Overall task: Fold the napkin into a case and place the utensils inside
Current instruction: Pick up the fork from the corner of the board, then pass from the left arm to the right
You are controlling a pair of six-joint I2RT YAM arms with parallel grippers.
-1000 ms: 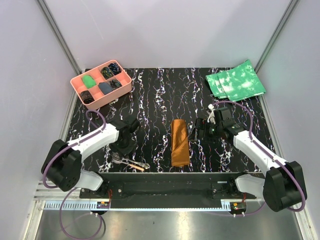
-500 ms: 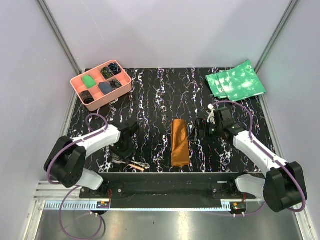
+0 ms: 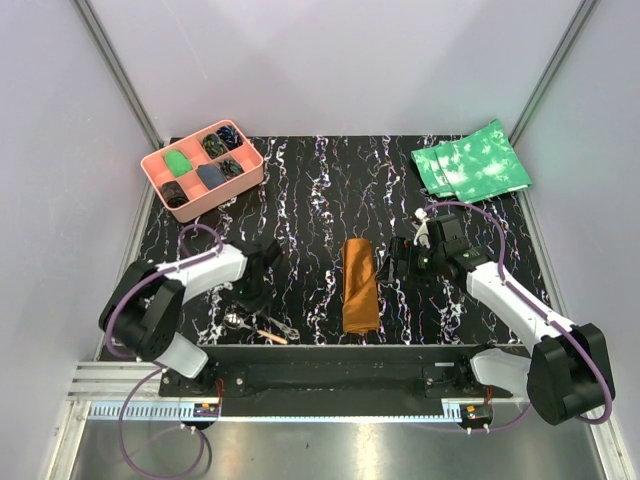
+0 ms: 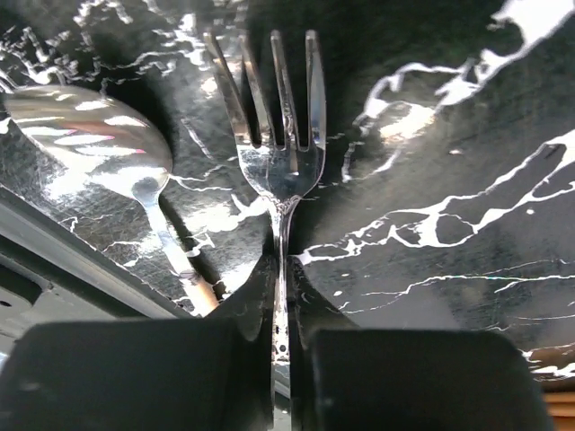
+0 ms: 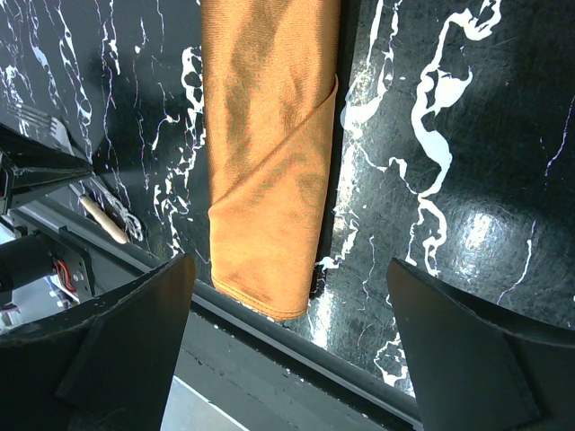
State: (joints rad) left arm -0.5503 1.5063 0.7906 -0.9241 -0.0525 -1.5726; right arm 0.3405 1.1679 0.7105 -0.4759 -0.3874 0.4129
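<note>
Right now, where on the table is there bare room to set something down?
Free: between the pink tray and the green cloths, and between the left tool and the case. Crowded at the near-left edge around the fork and spoon, and between case and right tool.

The black table [image 3: 320, 190] has white veins, and at about ten o'clock on it stands a pink tray [image 3: 213, 199] with compartments, holding small green, blue and dark items. Green cloths [image 3: 470, 162] with white mottling lie stacked at about two o'clock, well apart from the tray.
</note>
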